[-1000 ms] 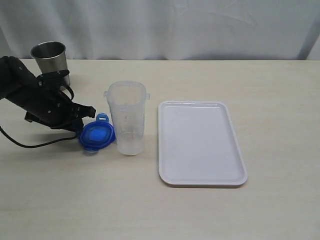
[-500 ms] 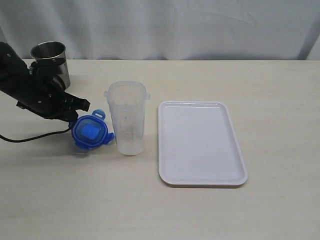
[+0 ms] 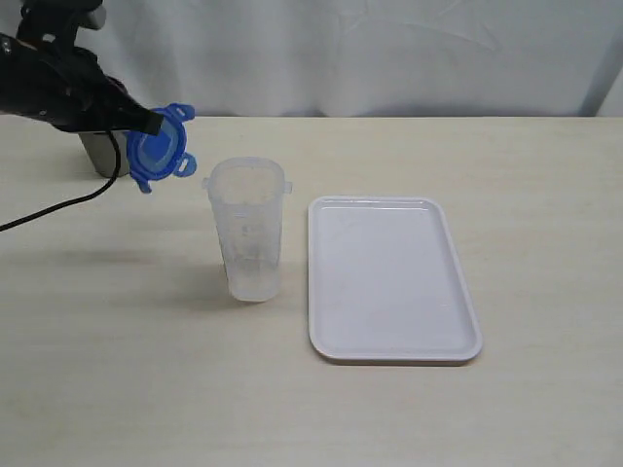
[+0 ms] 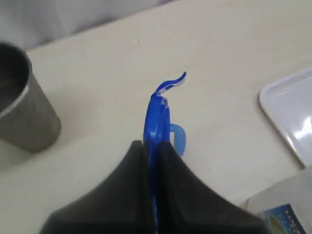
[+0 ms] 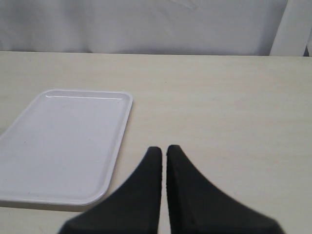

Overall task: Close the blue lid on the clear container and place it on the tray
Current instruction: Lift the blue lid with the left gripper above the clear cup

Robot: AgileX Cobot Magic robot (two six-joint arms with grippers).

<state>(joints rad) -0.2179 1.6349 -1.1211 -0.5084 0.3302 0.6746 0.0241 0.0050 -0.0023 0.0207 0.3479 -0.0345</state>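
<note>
My left gripper (image 3: pixel 144 124) was clamped tight on the rim of the blue lid (image 3: pixel 161 146). It held the lid in the air, nearly on edge, above and to the left of the open mouth of the clear container (image 3: pixel 248 233). The container stood upright on the surface (image 3: pixel 146 389), just left of the tray (image 3: pixel 394 352). My right gripper (image 5: pixel 163 151) held nothing, its jaws almost touching. To do this step well, I judged I should turn the lid flat, centre it over the mouth with the flaps splayed outward, and come straight down gently. A container that tall and narrow would likely tip under any sideways push, and the steel cup (image 3: pixel 95 156) behind my arm wanted a wide berth.
</note>
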